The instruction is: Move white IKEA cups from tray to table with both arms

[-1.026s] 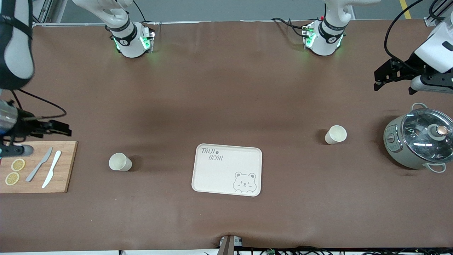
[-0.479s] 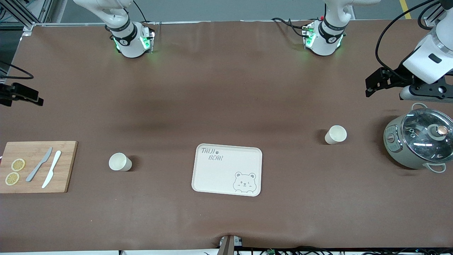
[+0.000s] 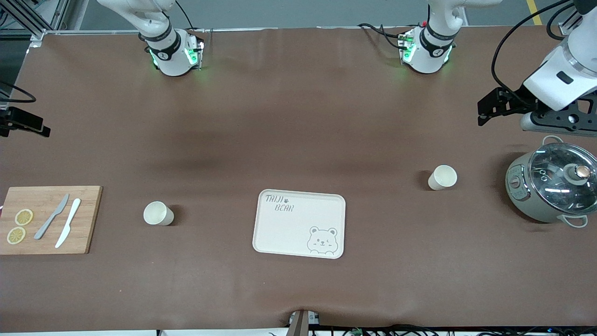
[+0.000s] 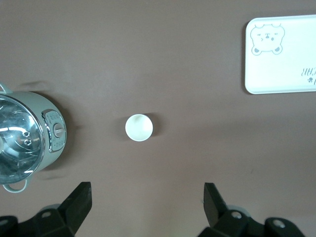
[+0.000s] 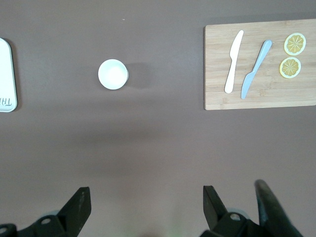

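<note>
Two glossy white arms rise from rounded bases at the top of the front frame, the right arm (image 3: 163, 44) at upper left, the left arm (image 3: 431, 42) at upper right. Each base wears a black joint band and glows green at its sides, with black cables trailing beside it. The left gripper (image 3: 487, 109) is black and angular under a white wrist housing, a black cable looping above. The right gripper (image 3: 23, 126) is a black block at the frame's left edge.

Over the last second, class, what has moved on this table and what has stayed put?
The right gripper left the cutting board for the table's edge. The left gripper crept toward the table's middle, above the pot. Both empty, fingers open. Cups and tray stayed.
</note>
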Tool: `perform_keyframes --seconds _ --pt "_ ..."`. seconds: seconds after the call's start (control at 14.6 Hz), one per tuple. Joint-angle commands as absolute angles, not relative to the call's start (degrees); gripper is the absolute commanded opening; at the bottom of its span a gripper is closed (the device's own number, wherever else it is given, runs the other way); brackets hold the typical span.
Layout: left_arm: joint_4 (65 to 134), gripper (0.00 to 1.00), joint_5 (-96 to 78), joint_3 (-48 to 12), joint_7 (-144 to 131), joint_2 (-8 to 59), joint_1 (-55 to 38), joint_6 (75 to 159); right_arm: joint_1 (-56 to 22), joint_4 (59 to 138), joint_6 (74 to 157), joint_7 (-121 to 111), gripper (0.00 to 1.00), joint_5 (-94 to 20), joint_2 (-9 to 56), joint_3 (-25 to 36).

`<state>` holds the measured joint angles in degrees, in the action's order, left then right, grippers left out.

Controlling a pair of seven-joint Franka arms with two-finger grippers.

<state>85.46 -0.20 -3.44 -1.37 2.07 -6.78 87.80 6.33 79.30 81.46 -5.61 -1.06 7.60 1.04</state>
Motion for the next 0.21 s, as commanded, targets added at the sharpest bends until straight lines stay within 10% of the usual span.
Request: perform_keyframes --seconds 0.0,0.14 --pt "84.9 1.0 0.2 -3.5 -0.4 2.1 -6.9 86.9 6.7 80.7 81.6 -5.5 1.0 -0.1 6.3 0.1" --pt "84.9 1.0 0.2 -3.6 -0.4 2.1 -6.9 86.9 5.9 80.7 81.7 -5.1 1.0 -0.2 6.3 -0.1"
